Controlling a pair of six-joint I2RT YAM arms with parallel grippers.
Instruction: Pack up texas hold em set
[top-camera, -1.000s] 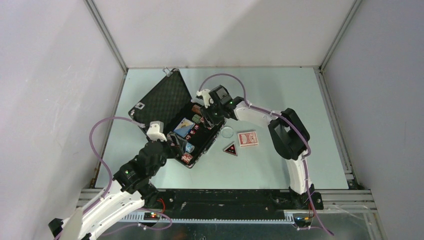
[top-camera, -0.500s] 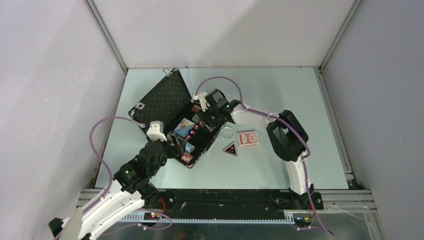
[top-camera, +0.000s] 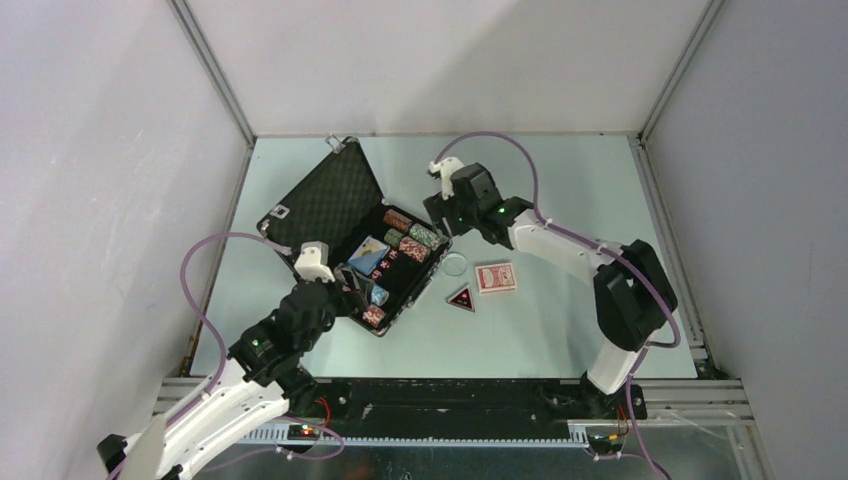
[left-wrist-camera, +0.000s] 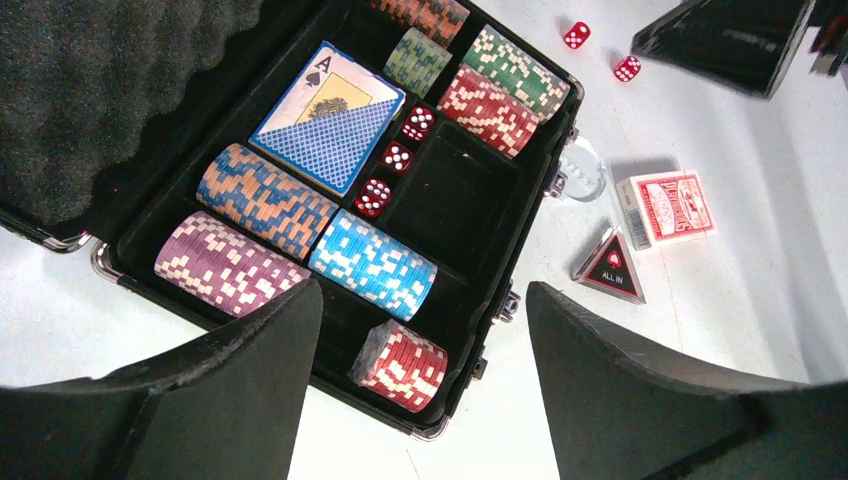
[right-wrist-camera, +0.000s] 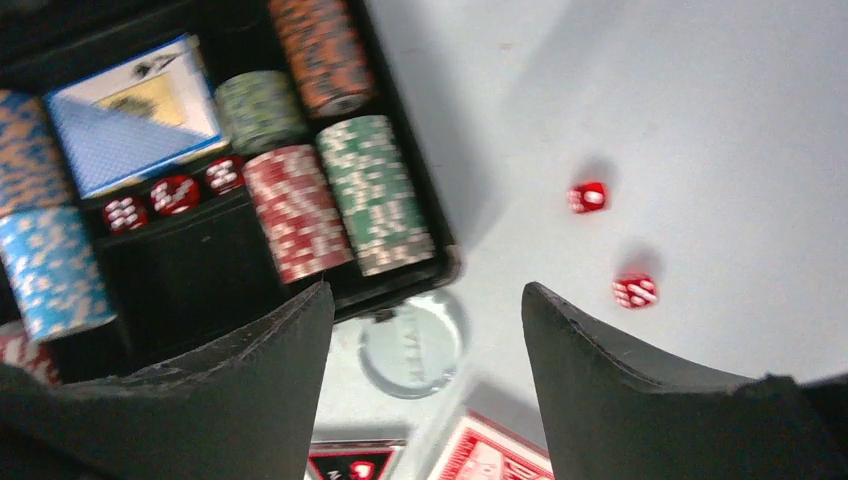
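Nearest the arm bases we find the left gripper (left-wrist-camera: 420, 300). Its fingers (left-wrist-camera: 230, 390) are spread wide apart and hold nothing. It hangs above the near-left end of the briefcase (top-camera: 325, 200), which lies open on the table (top-camera: 560, 200), left of centre.

The long axis of the briefcase runs diagonally from near left to far right. Its latch edge faces near right. The foam-lined lid leans back toward the far left.

In the tray, the chip stacks (left-wrist-camera: 372, 265) lie on their sides. The blue deck (left-wrist-camera: 330, 115) lies flat toward the lid side. We see three red dice (left-wrist-camera: 397, 155) in a row just beside it. One compartment (left-wrist-camera: 450, 190) next to these dice holds nothing.

Right of the latch edge, on the table, lies the triangle (top-camera: 460, 298), its apex pointing far. The red deck (top-camera: 496, 277) lies flat just right of it. A clear disc (top-camera: 455, 264) lies just beside the latch edge; we cannot tell whether it touches the case.

Farther on, the right gripper (right-wrist-camera: 425, 295) hangs above the table, off the far-right corner of the briefcase. Its fingers are wide apart and empty. In its wrist view the clear disc shows between them.

Two red dice (right-wrist-camera: 587, 196) lie on the table to the right of that corner, outside the case and apart from each other.
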